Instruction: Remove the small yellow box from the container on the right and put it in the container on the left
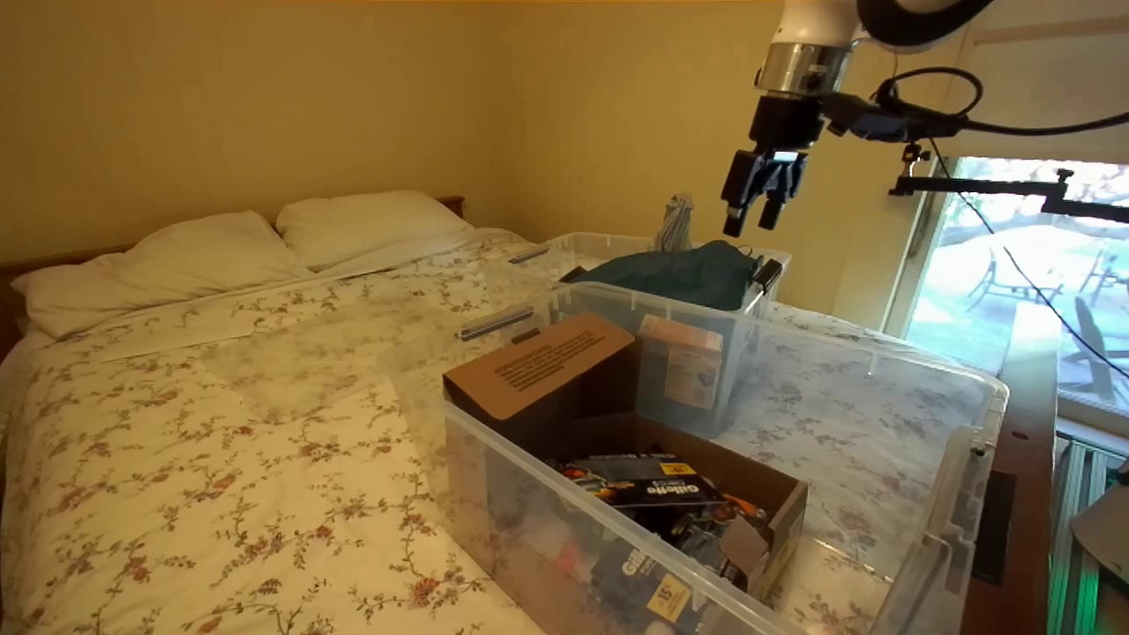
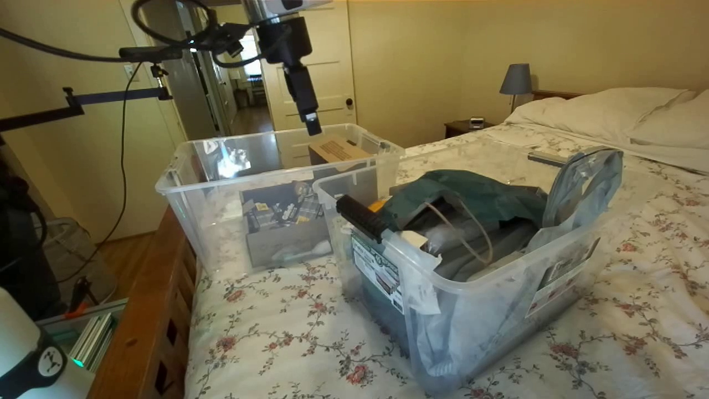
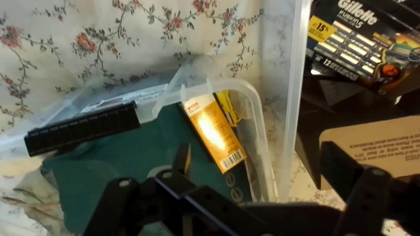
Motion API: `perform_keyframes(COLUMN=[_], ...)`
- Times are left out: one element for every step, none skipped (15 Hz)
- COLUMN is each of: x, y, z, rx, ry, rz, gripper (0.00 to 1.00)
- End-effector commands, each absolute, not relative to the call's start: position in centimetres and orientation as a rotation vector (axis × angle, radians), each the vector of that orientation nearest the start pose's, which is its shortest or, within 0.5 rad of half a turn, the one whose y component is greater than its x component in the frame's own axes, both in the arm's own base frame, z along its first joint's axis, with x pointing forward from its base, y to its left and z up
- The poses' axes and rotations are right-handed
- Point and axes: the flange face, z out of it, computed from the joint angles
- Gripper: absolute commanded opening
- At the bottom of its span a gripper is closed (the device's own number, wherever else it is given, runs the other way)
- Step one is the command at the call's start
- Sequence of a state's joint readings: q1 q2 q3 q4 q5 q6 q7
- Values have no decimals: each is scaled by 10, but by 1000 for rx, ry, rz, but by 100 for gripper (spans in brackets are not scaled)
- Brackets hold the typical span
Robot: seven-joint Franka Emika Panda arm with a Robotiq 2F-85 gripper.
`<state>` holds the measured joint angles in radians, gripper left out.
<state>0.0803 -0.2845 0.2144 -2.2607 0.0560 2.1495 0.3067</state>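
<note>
Yellow box (image 3: 211, 131) barcode (image 3: 232, 159): wrist view only

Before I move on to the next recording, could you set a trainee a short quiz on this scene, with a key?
1. Multiple choice: which of these shares a container with the yellow box?
a) the bedside lamp
b) the dark green bundle
c) the white pillows

2. True or false: the gripper is open and holds nothing.

3. Short answer: in the wrist view, which brand name is printed in large letters on the black pack in the other container?

Key
1: b
2: true
3: Gillette
</note>
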Motion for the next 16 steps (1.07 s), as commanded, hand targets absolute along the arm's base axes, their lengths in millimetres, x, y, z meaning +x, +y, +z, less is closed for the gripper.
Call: perform_keyframes(x=[518,534,545,558,567,539,550,558,563,565,570,576,579,582,585,587], y=[140,137,133,123,118,122,118,116,115,116,112,108,104,99,96,94], z=[470,457,447,428,417,436,422,413,408,407,398,390,384,376,367,359], rx=[-3061,-3052,-3058,-3062,-3075,-3072,-3073,-3072,-3072,-3077,-3054,-3057,-3047,-3045,-3041,-3024], ry=[-89,-117,-133,-83,-42,-60,-43,-33,-29,-11,-19,-52,-83,-100,-97,-108], rz=[-240,-205,-180,-118,-73,-144,-112,-90,-81,-99,-76,-71,-45,-17,10,32], gripper=[100,100,100,100,100,100,100,100,100,100,100,100,100,100,100,100])
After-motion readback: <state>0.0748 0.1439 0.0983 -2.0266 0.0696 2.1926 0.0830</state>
